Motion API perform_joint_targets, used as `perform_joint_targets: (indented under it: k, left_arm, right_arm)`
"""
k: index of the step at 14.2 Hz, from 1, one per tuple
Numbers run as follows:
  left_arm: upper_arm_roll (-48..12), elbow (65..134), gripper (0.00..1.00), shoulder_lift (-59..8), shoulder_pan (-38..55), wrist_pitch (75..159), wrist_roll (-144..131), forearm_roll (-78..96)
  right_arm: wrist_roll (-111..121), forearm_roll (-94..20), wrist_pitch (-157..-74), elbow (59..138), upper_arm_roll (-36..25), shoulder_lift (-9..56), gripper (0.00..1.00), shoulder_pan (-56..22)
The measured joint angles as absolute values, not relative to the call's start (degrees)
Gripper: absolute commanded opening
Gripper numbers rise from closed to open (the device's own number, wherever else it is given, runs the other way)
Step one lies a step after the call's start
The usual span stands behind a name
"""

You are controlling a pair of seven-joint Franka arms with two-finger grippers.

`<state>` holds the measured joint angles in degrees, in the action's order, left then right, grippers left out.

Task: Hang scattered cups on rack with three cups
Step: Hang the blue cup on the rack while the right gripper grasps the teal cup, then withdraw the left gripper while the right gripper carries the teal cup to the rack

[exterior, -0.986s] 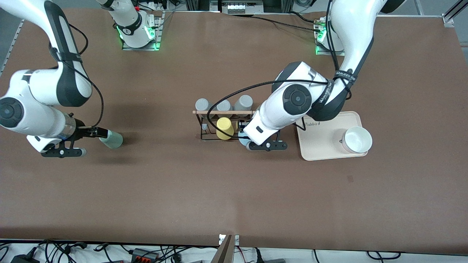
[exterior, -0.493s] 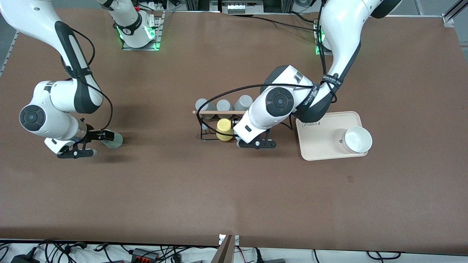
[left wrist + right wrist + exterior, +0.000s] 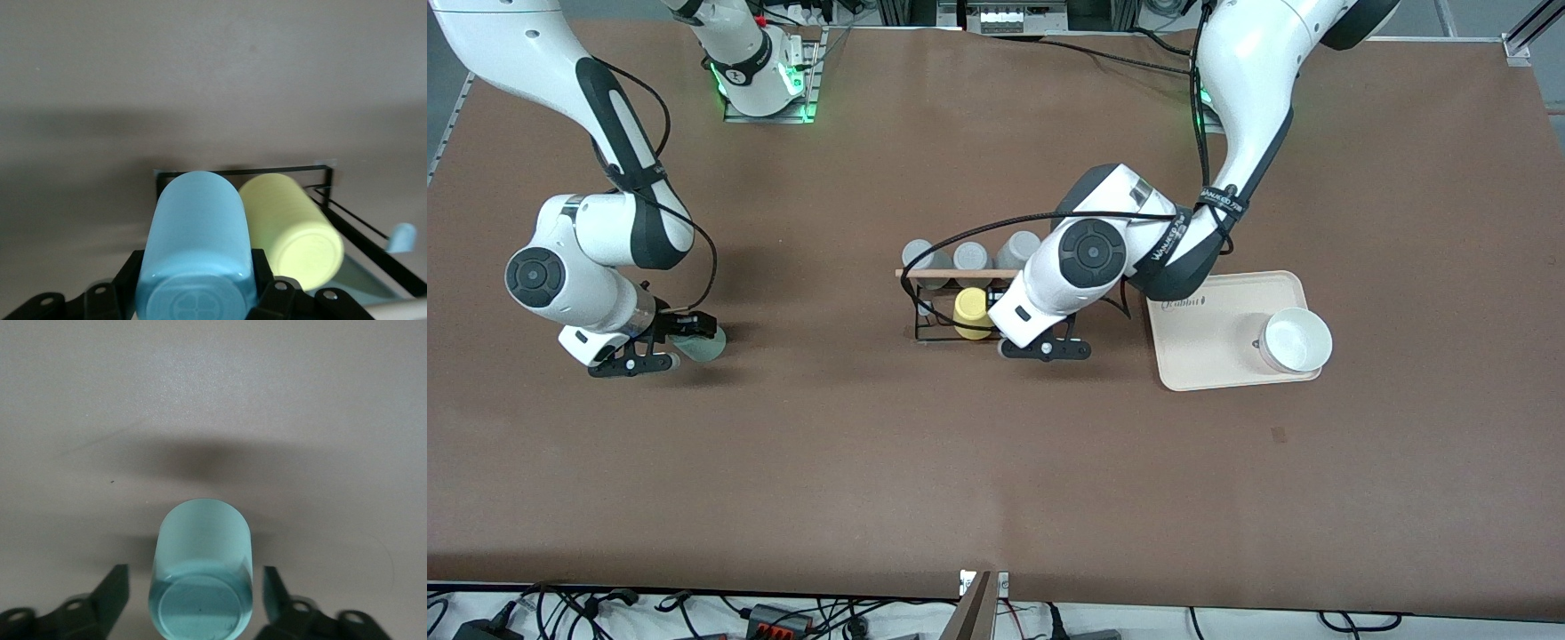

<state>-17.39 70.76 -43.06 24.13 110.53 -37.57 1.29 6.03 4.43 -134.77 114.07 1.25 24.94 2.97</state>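
My left gripper (image 3: 195, 300) is clamped on the light blue cup (image 3: 197, 250) at the rack (image 3: 943, 307), just beside the yellow cup (image 3: 293, 227). My right gripper (image 3: 193, 600) straddles the mint-green cup (image 3: 202, 570) near the right arm's end of the table (image 3: 996, 480), fingers (image 3: 110, 590) apart and, I think, not touching it.

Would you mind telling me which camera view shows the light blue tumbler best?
The left wrist view: the light blue plain tumbler fills the foreground, between the left gripper's fingers, beside the yellow cup on the black wire rack. In the front view, the left arm hides it entirely; the right wrist view shows none of it.
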Motion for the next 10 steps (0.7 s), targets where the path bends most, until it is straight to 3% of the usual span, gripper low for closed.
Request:
perform_joint_targets:
  k: [1, 2, 7, 10]
  left_arm:
    - [-17.40, 70.79, 0.89, -43.50, 24.51, 110.52, -37.94, -0.22]
    - [-17.39, 70.81, 1.00, -43.95, 24.73, 110.52, -38.02, -0.79]
    - [-16.93, 69.92, 1.00, -44.22, 23.54, 110.70, -38.92, -1.91]
    - [-16.59, 68.48, 1.00, -40.53, 16.88, 107.60, -38.04, -2.28]
  right_arm:
    - [6.61, 4.43, -134.77, 114.05, 1.25, 24.88, 0.46, 2.97]
    - [7.06, 4.43, -134.76, 114.06, 1.25, 24.71, 0.43, 3.01]
    - [7.31, 4.43, -134.71, 113.38, 1.48, 24.33, 0.40, 3.02]
    - [6.57, 4.39, -128.10, 107.93, 2.19, 23.51, 0.39, 1.51]
